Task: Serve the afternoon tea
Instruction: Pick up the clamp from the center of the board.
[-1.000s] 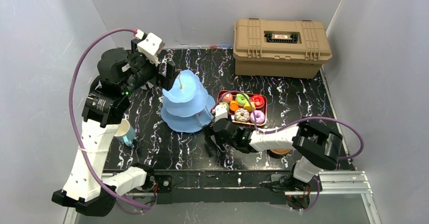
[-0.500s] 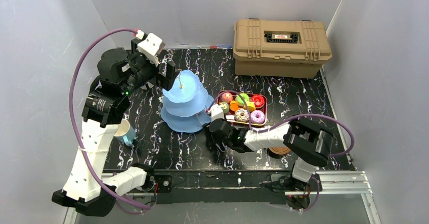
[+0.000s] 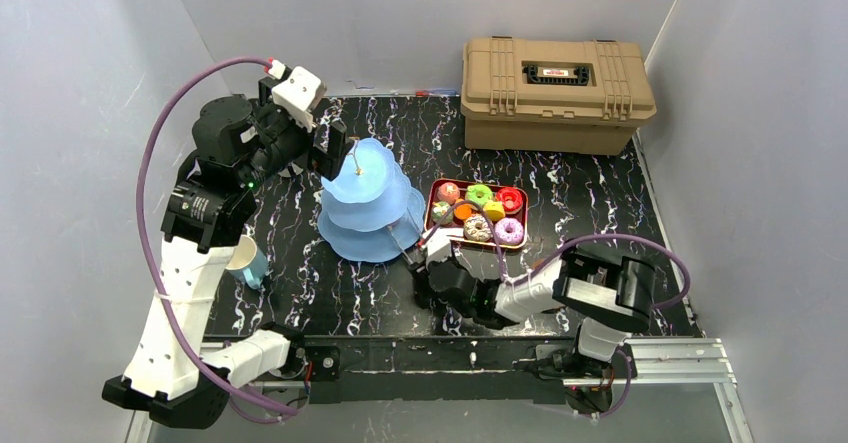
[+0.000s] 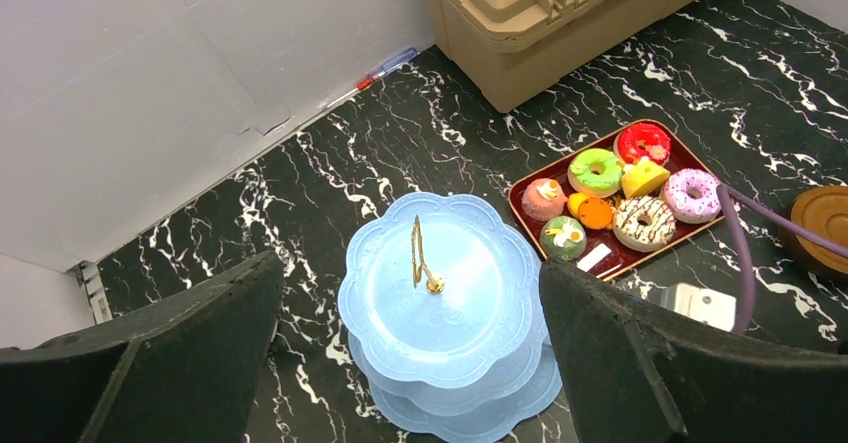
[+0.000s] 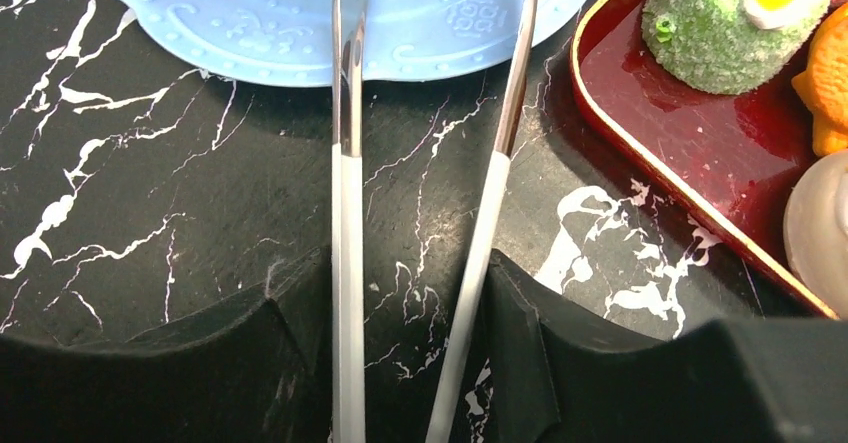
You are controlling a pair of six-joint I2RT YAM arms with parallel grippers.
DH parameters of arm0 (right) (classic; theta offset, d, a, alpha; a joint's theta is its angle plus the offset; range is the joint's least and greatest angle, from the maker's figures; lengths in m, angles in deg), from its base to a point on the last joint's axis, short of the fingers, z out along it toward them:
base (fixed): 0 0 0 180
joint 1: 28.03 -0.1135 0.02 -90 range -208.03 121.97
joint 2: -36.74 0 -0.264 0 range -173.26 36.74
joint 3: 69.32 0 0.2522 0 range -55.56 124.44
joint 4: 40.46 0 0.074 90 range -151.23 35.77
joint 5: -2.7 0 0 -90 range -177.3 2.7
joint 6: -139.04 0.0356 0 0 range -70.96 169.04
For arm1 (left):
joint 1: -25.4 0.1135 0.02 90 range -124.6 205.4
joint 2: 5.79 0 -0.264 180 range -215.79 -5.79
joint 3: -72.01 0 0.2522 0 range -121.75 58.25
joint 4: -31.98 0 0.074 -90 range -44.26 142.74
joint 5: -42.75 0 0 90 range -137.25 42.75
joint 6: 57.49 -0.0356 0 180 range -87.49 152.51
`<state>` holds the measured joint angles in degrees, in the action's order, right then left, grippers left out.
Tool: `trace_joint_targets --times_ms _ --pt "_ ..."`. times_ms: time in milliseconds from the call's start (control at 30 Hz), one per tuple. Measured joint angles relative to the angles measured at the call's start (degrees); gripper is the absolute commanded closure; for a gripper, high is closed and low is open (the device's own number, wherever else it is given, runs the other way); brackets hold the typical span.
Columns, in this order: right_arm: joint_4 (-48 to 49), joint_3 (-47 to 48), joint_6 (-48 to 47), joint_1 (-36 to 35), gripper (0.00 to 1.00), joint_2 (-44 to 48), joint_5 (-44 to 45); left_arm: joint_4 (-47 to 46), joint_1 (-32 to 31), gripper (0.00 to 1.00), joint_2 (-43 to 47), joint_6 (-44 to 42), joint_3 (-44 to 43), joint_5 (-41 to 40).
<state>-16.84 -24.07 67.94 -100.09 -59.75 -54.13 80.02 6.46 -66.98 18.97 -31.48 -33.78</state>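
Observation:
The light blue three-tier stand (image 3: 368, 203) (image 4: 440, 293) stands empty at mid-table. Toy donuts and cakes (image 3: 480, 213) (image 4: 640, 221) fill the dark red tray (image 4: 520, 203) to its right. My right gripper (image 3: 428, 268) (image 5: 410, 293) hangs low between stand and tray, closing on the metal tongs (image 5: 347, 213); both tong arms press against its fingers, and their tips point at the stand's bottom tier (image 5: 300, 13). My left gripper (image 3: 333, 146) (image 4: 410, 268) hovers open above the stand's top. A white-and-teal cup (image 3: 247, 261) sits at the left. A brown saucer (image 4: 822, 228) lies at the right.
A tan plastic case (image 3: 555, 93) (image 4: 540, 13) stands at the back right against the wall. The right arm's purple cable (image 3: 640, 243) loops over the table's right side. Grey walls enclose the table on three sides.
My right gripper has narrowed onto the tong arms, and its wrist has drawn back toward the near edge. The left arm has not moved.

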Motion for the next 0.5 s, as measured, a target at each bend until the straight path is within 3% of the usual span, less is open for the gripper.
trace_joint_targets --times_ms 167,300,500 --pt "7.3 -3.2 -1.6 -2.7 0.48 -1.3 4.0 0.5 0.0 0.02 0.3 -0.3 0.0 -0.1" --pt "10.9 -4.2 -2.4 -4.3 0.67 -2.5 6.2 0.6 0.0 0.02 0.5 -0.4 0.0 -0.2" --pt "9.9 -4.1 -4.2 -5.6 0.69 -1.9 7.6 0.7 0.0 0.02 0.7 -0.6 0.0 -0.4"
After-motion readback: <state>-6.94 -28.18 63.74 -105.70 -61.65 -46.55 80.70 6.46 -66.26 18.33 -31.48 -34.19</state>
